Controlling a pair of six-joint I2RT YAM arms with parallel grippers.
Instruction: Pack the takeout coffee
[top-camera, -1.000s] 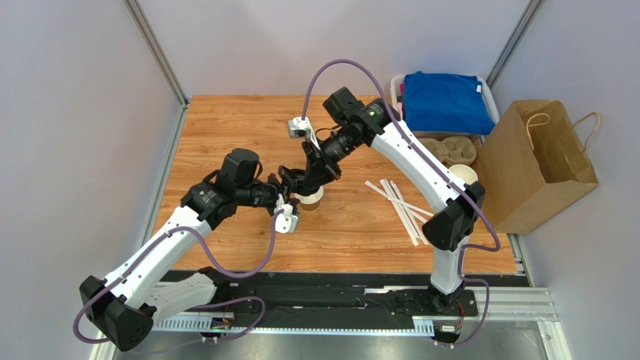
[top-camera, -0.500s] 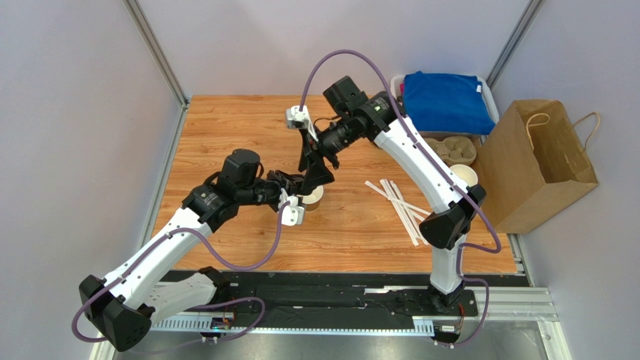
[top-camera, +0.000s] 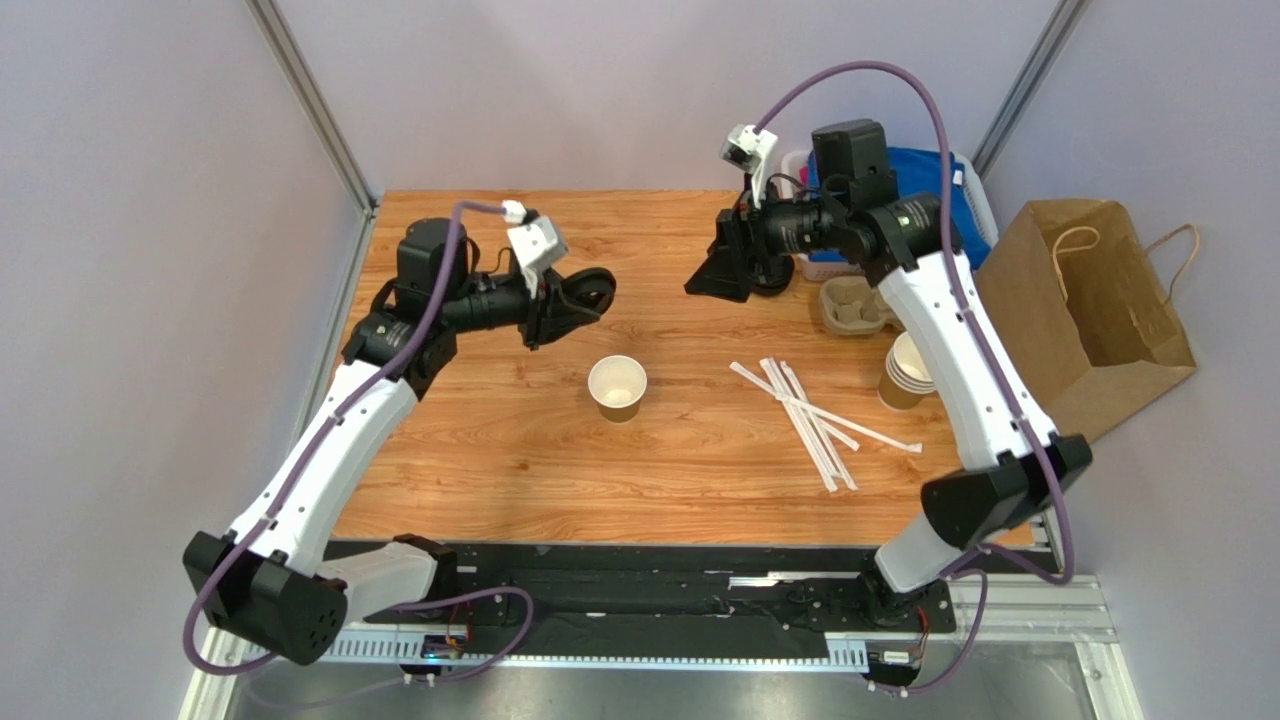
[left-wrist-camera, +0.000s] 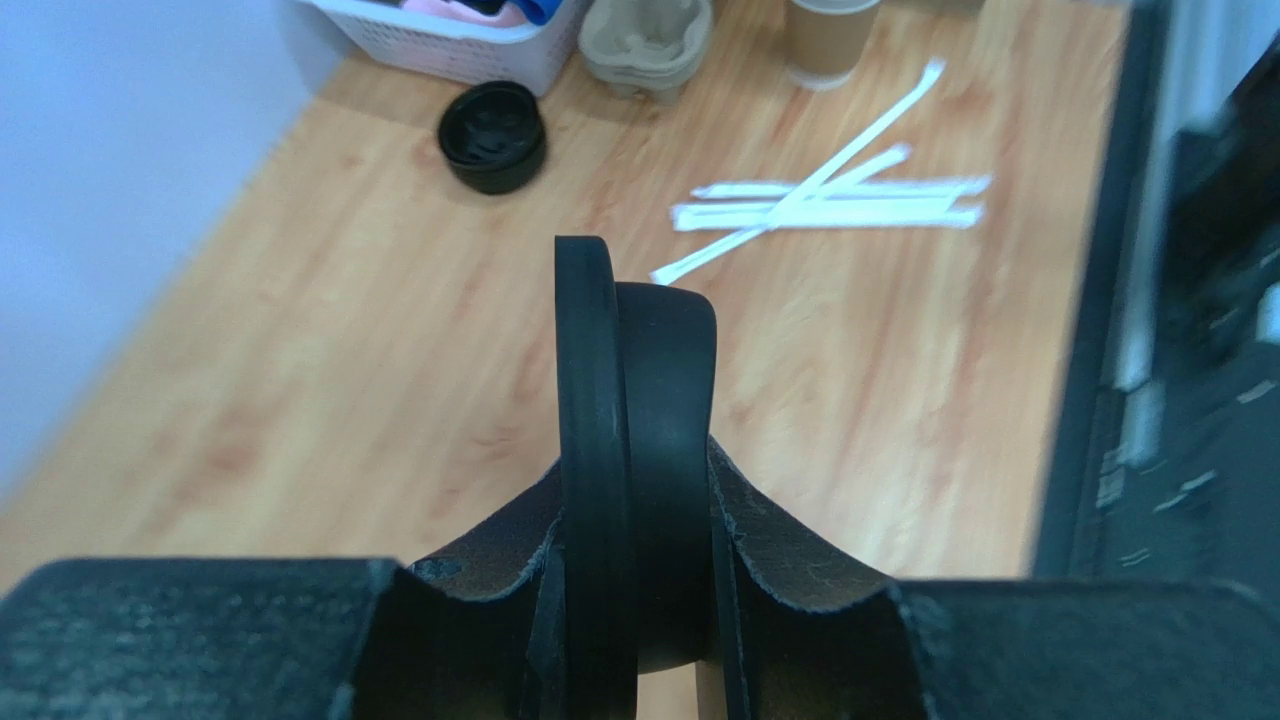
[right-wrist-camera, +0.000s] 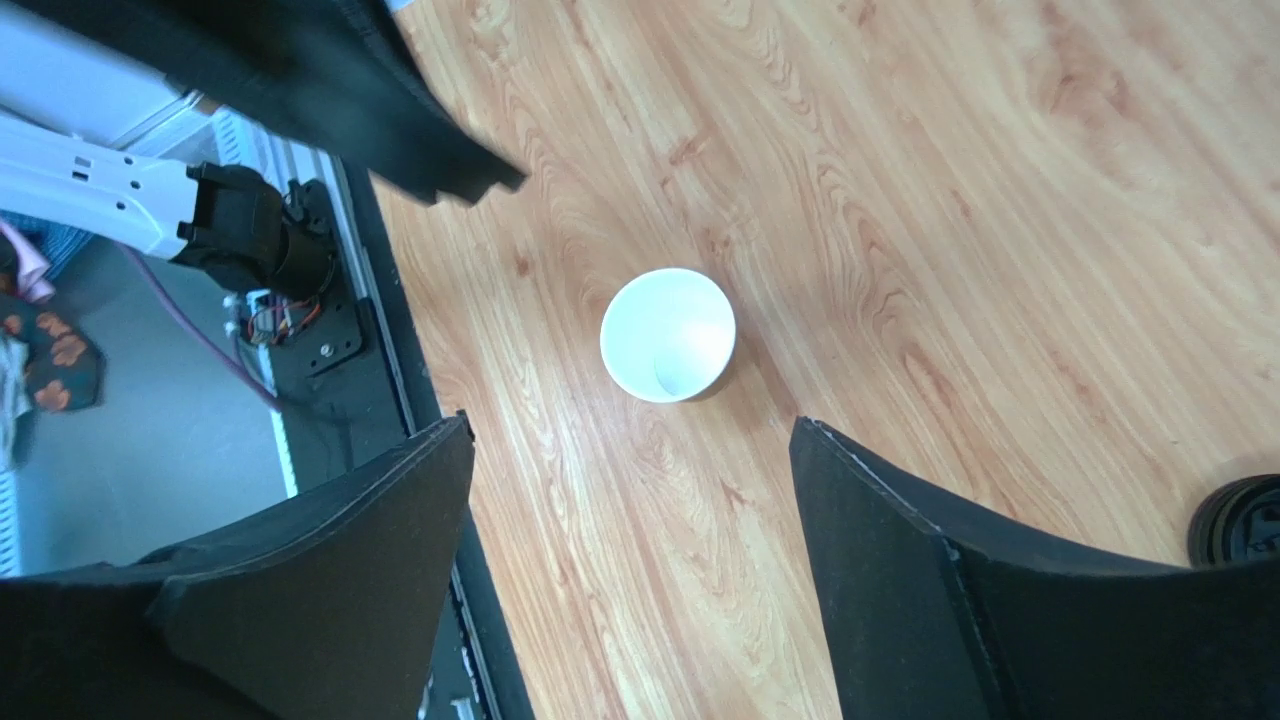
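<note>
An open paper cup (top-camera: 618, 386) with a white inside stands alone mid-table, also in the right wrist view (right-wrist-camera: 669, 333). It has no lid, and no capped takeout coffee shows in any view. My left gripper (top-camera: 576, 299) hangs above the table's back left, shut on a round black lid (top-camera: 592, 288). The left wrist view shows that lid (left-wrist-camera: 631, 375) edge-on and upright between my left gripper's (left-wrist-camera: 634, 495) pads. My right gripper (top-camera: 721, 273) is raised at the back centre. It is open (right-wrist-camera: 631, 435) and holds nothing, with the cup below and beyond its fingertips.
A second black lid (left-wrist-camera: 492, 135) lies near the white basket (top-camera: 980, 192) holding blue cloth. Wrapped straws (top-camera: 812, 413) lie right of the cup. A pulp cup carrier (top-camera: 872, 305), a stack of cups (top-camera: 906, 368) and a brown paper bag (top-camera: 1074, 330) stand at the right.
Both grippers were together over the cup. The left has shut on the lid and lifted it to the back left. The right has opened and pulled back to the rear.
</note>
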